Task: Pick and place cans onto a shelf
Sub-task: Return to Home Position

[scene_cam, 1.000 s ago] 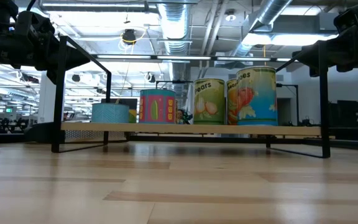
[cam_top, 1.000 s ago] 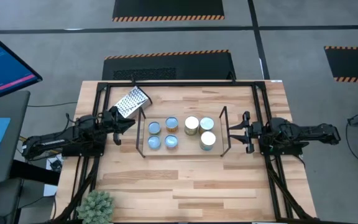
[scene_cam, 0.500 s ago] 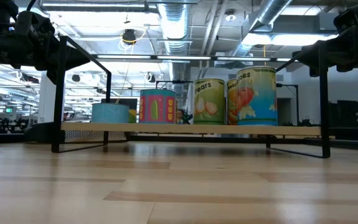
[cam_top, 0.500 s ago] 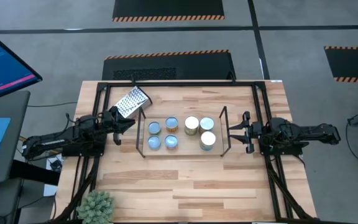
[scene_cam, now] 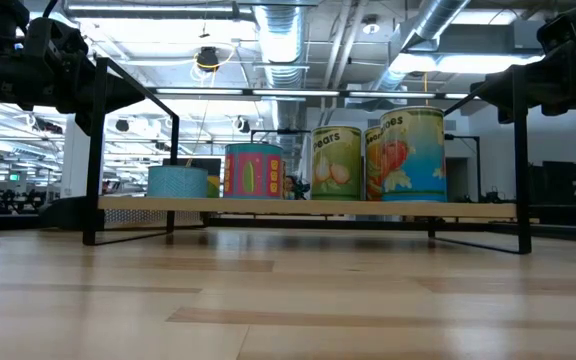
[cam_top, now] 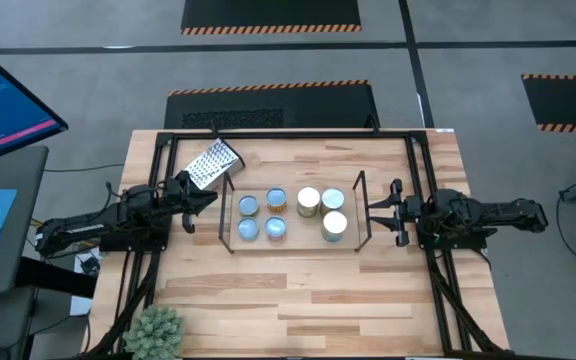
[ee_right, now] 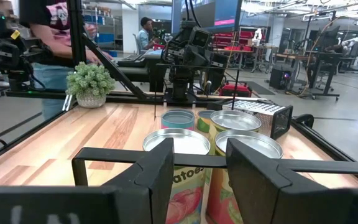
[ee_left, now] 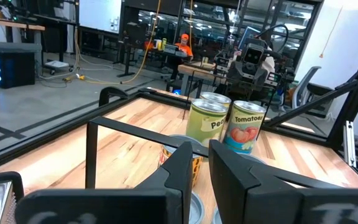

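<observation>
1. Pale wood planks of the worktop (cam_top: 298, 290) lie bare along the near edge, apart from a small potted plant (cam_top: 155, 332) at the near left corner.
2. Farther in, at the middle of the worktop, stands the shelf (scene_cam: 308, 208), a low wooden board inside a thin black wire frame.
3. Seven cans (cam_top: 276, 229) stand upright on the shelf in two loose rows, four smaller ones on its left half and three wider ones on its right.
4. From table height, the tomato can (scene_cam: 413, 155) is the nearest on the right, with two more tall cans close behind it. A low blue can (scene_cam: 178, 181) sits at the left with a pink one beside it.
5. At the shelf's left end the left end effector (cam_top: 206, 198) hovers just off the wire, its fingers a little parted and grasping nothing.
6. At the shelf's right end the right end effector (cam_top: 376, 213) hangs released, with a wider gap between its fingers. It is empty and right at the frame.
7. Beyond the shelf's far left corner lies a perforated metal grater (cam_top: 213, 163), set at an angle.
8. Farthest off, in the right wrist view, a person (ee_right: 48, 25) stands past the plant.
</observation>
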